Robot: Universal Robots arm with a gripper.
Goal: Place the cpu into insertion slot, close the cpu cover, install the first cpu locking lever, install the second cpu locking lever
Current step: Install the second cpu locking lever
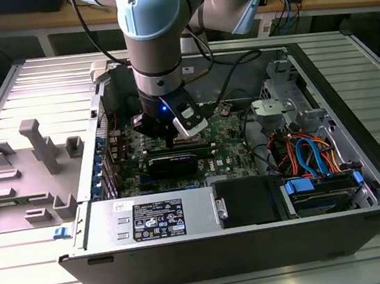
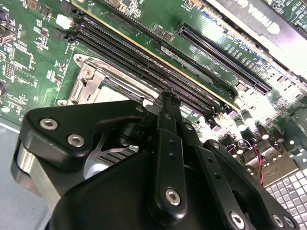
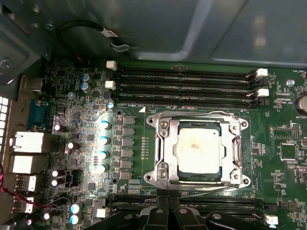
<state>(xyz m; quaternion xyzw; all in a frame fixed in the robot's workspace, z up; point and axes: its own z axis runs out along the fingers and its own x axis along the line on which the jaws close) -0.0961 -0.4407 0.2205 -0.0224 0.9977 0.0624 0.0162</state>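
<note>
Cpu [image 3: 199, 152]: seated in socket, cpu cover [image 3: 163, 143] closed around it. Light, rigid, fragile underside; handle by edges only. Gripper [image 3: 165, 211]: at socket's 6 o'clock edge in the first wrist view; finger state cannot be told.

Gripper [image 3: 167, 216]: in the first wrist view I get just the finger ends poking in over the picture's edge, so I can't call the jaws open or closed.
Gripper, exterior view [image 1: 171, 141]: the arm's wrist hangs right over it and the tips are too small for me to read.
Cpu [image 2: 106, 94]: in the second wrist view the gripper's black body hides most of it; I see one pale sliver.
Cpu cover [image 2: 93, 76]: same view, only a corner of the frame clears the gripper.
Locking levers: thin metal bars along the cover's edges, plain to see in the first wrist view.
</note>
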